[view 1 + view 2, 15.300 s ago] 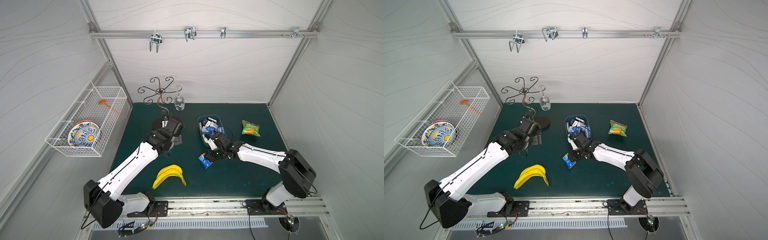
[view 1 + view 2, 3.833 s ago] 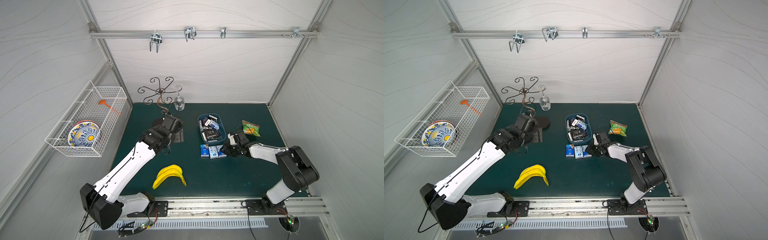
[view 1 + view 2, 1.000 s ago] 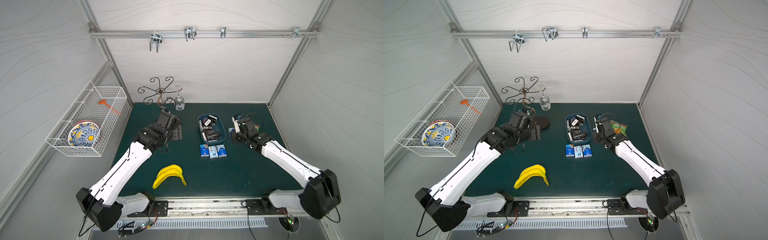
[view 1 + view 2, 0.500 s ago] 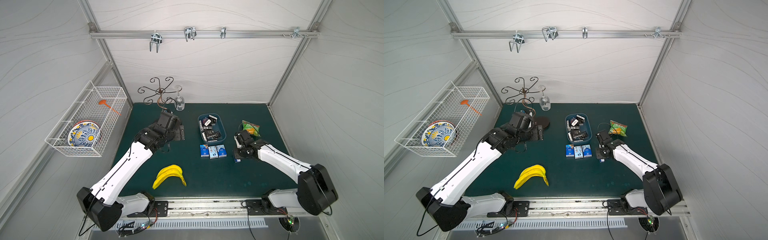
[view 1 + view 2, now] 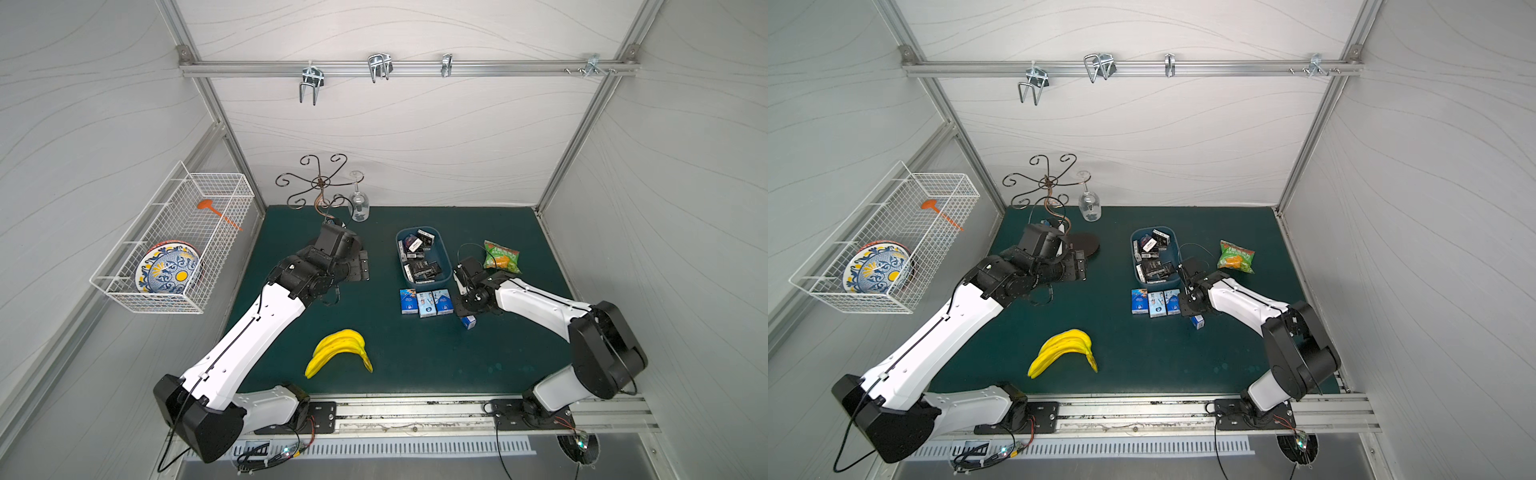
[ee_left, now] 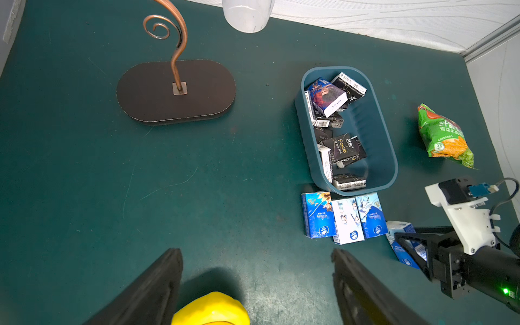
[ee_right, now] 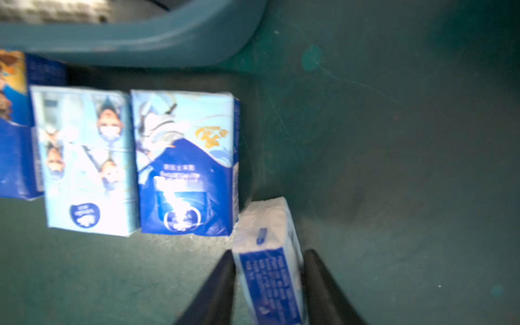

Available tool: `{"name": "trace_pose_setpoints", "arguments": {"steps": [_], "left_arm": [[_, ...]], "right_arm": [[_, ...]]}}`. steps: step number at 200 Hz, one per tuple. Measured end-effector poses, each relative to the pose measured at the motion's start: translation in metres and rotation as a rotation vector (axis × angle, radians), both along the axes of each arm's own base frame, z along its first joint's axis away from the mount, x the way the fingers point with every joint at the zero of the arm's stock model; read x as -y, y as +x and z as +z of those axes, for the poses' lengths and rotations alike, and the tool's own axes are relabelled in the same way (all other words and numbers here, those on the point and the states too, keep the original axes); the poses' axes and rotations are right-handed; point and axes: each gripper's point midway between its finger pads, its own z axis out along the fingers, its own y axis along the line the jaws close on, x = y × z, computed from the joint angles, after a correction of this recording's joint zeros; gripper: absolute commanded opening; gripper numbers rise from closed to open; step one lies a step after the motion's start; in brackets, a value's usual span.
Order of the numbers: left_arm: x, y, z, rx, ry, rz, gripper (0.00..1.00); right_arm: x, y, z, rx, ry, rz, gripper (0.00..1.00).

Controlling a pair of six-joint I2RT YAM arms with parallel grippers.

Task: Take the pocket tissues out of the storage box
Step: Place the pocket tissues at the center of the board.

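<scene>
Right jaws brought fourth packet (image 7: 267,261) beside three others (image 7: 84,160).

Dark tissues (image 6: 342,146) in tub (image 6: 377,132); four outside

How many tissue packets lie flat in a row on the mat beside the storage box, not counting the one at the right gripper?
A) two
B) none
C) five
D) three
D: three blue packets lie side by side just outside the storage box, with a fourth packet on edge between the fingers of the right gripper.
</scene>
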Motion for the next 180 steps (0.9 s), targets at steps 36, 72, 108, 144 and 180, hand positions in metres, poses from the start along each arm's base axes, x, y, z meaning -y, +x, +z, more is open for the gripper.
{"name": "trace_pose_setpoints", "arguments": {"steps": [36,72,108,144,180], "left_arm": [[0.000,0.000,-0.001,-0.002,0.002,0.000,0.87],[0.001,0.002,-0.004,-0.011,0.010,-0.001,0.87],[0.001,0.003,-0.004,-0.015,0.018,-0.003,0.87],[0.001,0.004,-0.001,-0.010,0.017,-0.003,0.87],[0.002,0.004,-0.001,-0.014,0.020,-0.004,0.87]], "right_arm": [[0.007,0.007,0.007,0.011,0.036,-0.033,0.22],[0.021,0.021,0.018,0.005,0.209,-0.118,0.23],[0.024,0.032,0.016,-0.062,0.377,-0.148,0.27],[0.032,0.035,-0.004,-0.147,0.434,-0.195,0.31],[0.043,0.038,-0.010,-0.152,0.416,-0.231,0.47]]}}
